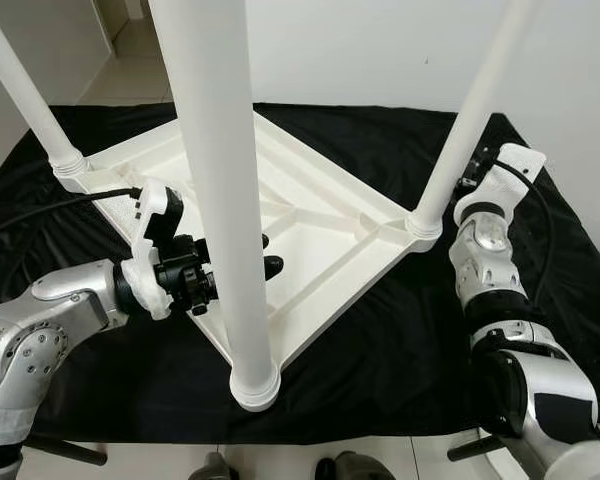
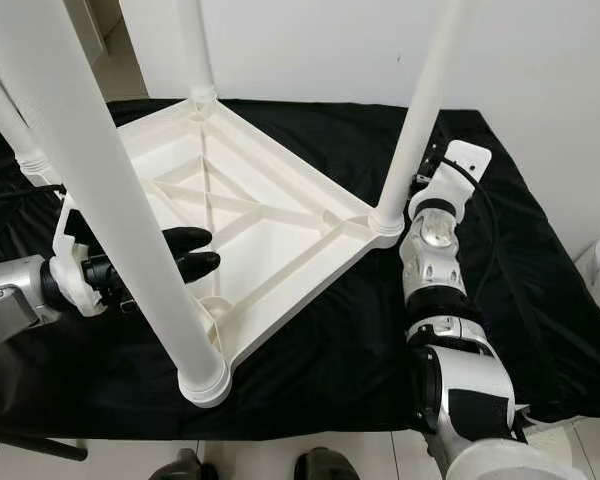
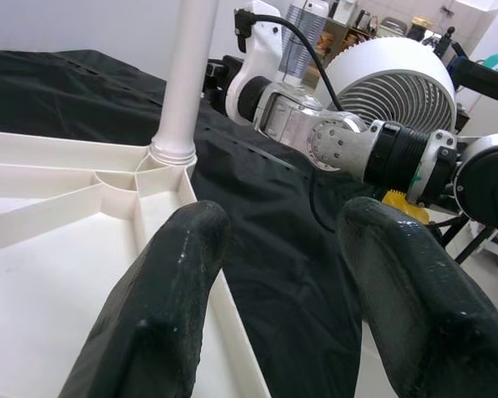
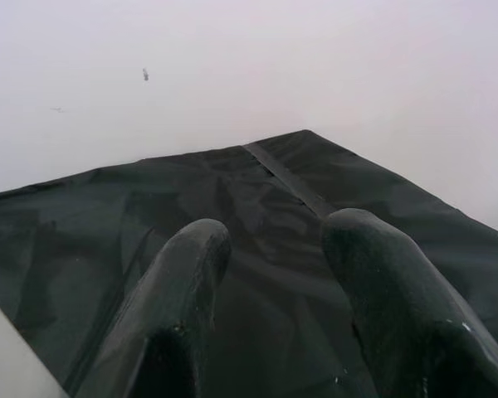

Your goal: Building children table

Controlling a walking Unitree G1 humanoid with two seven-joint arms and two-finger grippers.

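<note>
Behind the near leg (image 1: 225,200), left gripper (image 2: 202,252) reaches, parted.

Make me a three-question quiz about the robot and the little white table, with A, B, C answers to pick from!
1. Where does the upside-down table lie?
A. on a black cloth
B. on a green rug
C. on bare wood

2. How many white legs stick up from it?
A. one
B. two
C. four

3. What is the left gripper doing?
A. squeezing a screwdriver
B. open, holding nothing
C. shut on a leg

Answers:
1. A, the black cloth spreads under the whole table.
2. C, the right eye view shows a leg at each corner: near leg, right leg, far leg and left leg.
3. B, its two black fingers stand apart over the table's underside with nothing between them.
</note>
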